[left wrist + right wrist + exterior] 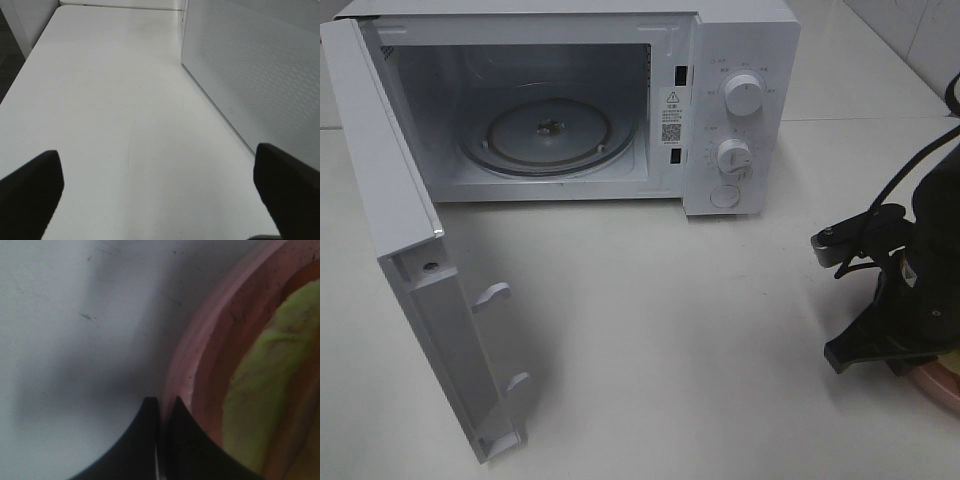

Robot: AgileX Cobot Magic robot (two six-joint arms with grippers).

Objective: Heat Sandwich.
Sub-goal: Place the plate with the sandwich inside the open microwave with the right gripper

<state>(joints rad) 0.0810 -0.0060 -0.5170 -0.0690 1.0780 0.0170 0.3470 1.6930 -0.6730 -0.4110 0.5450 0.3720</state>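
Exterior high view is showing a white microwave (pixel 740 100) sitting at about twelve o'clock on the pale table (pixel 670 330). Its door (pixel 390 200) is hanging wide open and reaching down toward eight o'clock. The glass turntable (pixel 550 130) is lying bare inside the cavity. At about four o'clock, at the frame's edge, the black right arm is bending down over a round pink plate (pixel 945 385), and only a sliver of the plate's rim is peeking out from under it.

Right wrist view is showing the right gripper (pixel 162 407) with its jaws pressed together, only a hairline showing between them. Its tips are sitting right at the outer edge of the plate's rim (pixel 200 365); I cannot tell whether any of the rim is being pinched. The sandwich (pixel 260 390) is lying in the plate, showing as a pale yellow-green layer just inside the rim, blurred by closeness.

Left wrist view is showing the left gripper (pixel 155 165) hanging over bare table with its jaws spread wide and gripping nothing. The perforated face of the open door (pixel 260 65) is standing just beside it.
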